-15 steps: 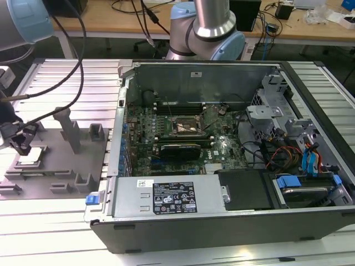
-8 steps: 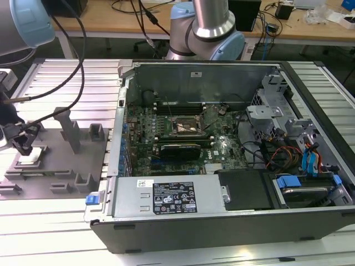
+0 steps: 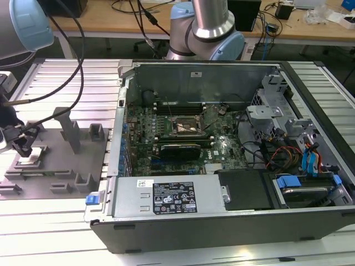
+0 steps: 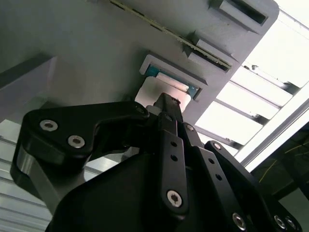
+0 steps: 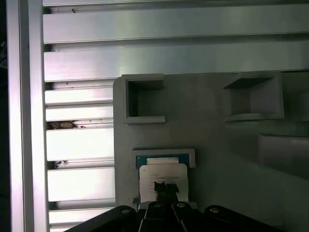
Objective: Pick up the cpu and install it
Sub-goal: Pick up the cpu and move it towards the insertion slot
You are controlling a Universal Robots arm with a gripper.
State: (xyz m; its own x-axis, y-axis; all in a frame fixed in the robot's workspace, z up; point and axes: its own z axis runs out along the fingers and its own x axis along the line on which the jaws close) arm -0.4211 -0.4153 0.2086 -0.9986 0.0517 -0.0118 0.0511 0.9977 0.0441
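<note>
Pick-up stage, grasp not yet made. In the exterior view the gripper [image 3: 22, 145] hangs low over a grey fixture plate [image 3: 61, 178]. In both wrist views its fingers [image 4: 170, 145] lie pressed together to a single tip, with nothing seen between them. The cpu [image 5: 161, 173] lies flat directly beneath that tip, silvery top upward, its green rim against the raised pocket [image 5: 165, 153] just beyond the tip. Contact between tip and chip cannot be judged. The open computer case [image 3: 222, 77] stands well apart from the gripper, toward the exterior view's right, with the black socket [image 3: 186, 126] on its board. By judgement, a grasp calls for the fingers to part wider than the chip and close on its opposite edges, keeping it level.
</note>
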